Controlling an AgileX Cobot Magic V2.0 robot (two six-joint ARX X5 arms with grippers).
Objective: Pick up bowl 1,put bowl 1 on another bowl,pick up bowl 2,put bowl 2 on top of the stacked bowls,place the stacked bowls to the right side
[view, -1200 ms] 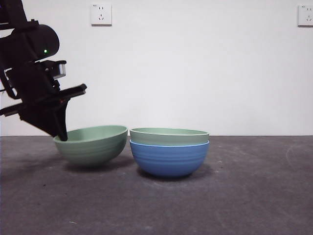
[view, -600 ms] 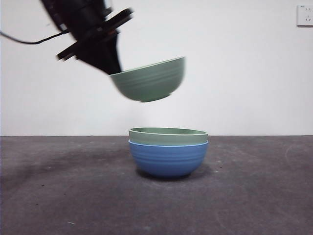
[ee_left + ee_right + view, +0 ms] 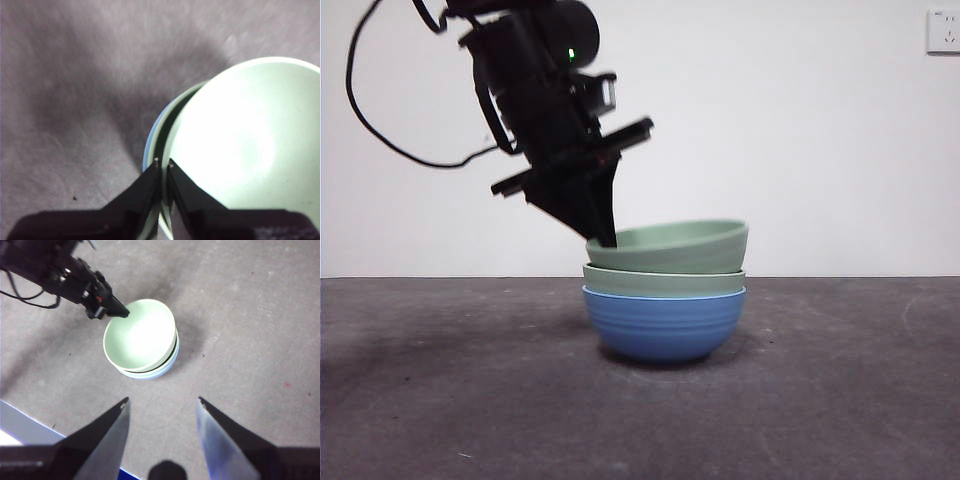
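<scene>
The blue bowl (image 3: 665, 322) stands mid-table with a pale green bowl (image 3: 665, 281) nested in it, only that bowl's rim showing. A second pale green bowl (image 3: 680, 246) rests on top, tilted, its left side lower. My left gripper (image 3: 605, 238) is shut on that bowl's left rim; in the left wrist view the gripper (image 3: 163, 162) pinches the rim of the green bowl (image 3: 245, 145), with the blue bowl's edge (image 3: 146, 152) just showing below. My right gripper (image 3: 162, 402) hangs part open, high and off to the side of the stack (image 3: 142, 340), holding nothing.
The dark grey table (image 3: 840, 400) stretches to both sides of the stack. A white wall with a socket (image 3: 944, 30) stands behind. The left arm's cable (image 3: 380, 130) loops at upper left. The table's edge (image 3: 25, 417) shows in the right wrist view.
The left gripper lifted the green bowl off the table at the left, carried it right through the air, and lowered it onto the stacked pair.
</scene>
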